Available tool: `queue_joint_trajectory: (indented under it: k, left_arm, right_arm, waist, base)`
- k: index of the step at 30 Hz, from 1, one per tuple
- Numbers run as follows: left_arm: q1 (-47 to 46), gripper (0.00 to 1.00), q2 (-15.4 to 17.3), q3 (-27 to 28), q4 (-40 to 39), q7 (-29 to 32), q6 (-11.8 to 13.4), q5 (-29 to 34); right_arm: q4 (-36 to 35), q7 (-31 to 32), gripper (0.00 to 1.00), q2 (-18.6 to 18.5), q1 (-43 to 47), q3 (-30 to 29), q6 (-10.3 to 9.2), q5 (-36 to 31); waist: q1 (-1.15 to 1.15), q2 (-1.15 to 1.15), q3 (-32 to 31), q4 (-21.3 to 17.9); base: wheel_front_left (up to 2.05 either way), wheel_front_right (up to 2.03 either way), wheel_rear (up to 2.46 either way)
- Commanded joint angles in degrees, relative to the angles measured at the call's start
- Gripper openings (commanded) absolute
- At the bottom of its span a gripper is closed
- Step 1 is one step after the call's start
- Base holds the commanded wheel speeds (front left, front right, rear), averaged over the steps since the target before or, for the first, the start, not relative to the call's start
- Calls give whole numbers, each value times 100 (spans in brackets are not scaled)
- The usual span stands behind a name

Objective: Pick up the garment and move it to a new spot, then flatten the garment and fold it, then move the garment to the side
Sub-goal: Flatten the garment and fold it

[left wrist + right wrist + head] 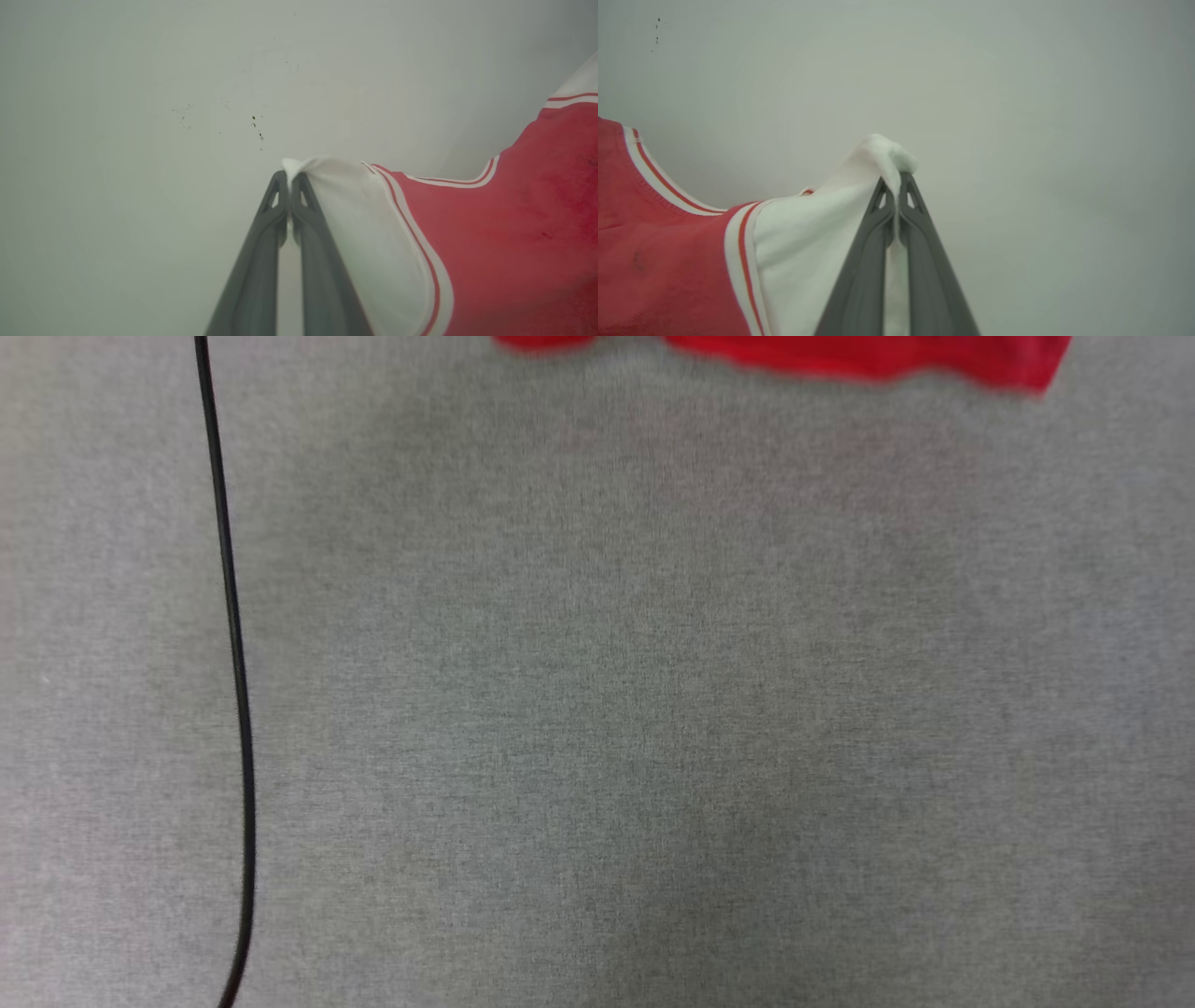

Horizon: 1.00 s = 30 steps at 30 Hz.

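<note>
I'm holding garment [868, 355] by its white sleeves [345, 224], left gripper [289, 179] and right gripper [896, 182] both pinching shut on fabric. Red edge showing well right of black cable [233, 644]. Reckon I'm wanting arms level and cloth taut before lowering.

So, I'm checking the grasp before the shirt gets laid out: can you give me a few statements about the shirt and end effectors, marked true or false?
1. The left end effector and right end effector are each shut on white sleeve cloth of the shirt. True.
2. The shirt's body is blue. False: it is red.
3. A black cable crosses the grey surface at the head view's left. True.
4. In the head view the shirt covers the surface's middle. False: its red edge sits at the top edge.
</note>
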Motion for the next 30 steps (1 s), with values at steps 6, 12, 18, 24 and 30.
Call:
queue_joint_trajectory:
  k: [6, 12, 18, 24, 30]
  left_arm:
    - [-601, 0, -354, 114, 832, -330, -258, 4]
    - [-582, 0, -535, 59, 1502, -647, -510, -11]
    - [-184, 0, -595, 46, 1852, -965, -669, -132]
    - [835, 0, -471, -2, 1842, -1270, -740, -231]
    - [2138, 0, -314, 57, 1433, -1356, -595, -364]
  right_arm:
    - [729, -404, 0, 258, -779, 178, -9, -238]
    - [1261, -730, 0, 421, -1040, 606, -9, -216]
    - [1628, -1042, 0, 523, -678, 1173, -9, -40]
    - [1715, -1445, 0, 645, 118, 1797, -9, 467]
    - [1564, -1747, 0, 600, 1162, 2172, -9, 1042]
  waist:
    - [-1, 0, 465, 9]
    - [-1, 0, 647, 9]
    - [-1, 0, 627, 4]
    - [-1, 0, 288, 1]
    - [-1, 0, -139, 22]
  base:
    - [0, 0, 0]
    - [0, 0, 0]
    - [0, 0, 0]
    - [0, 0, 0]
    - [0, 0, 0]
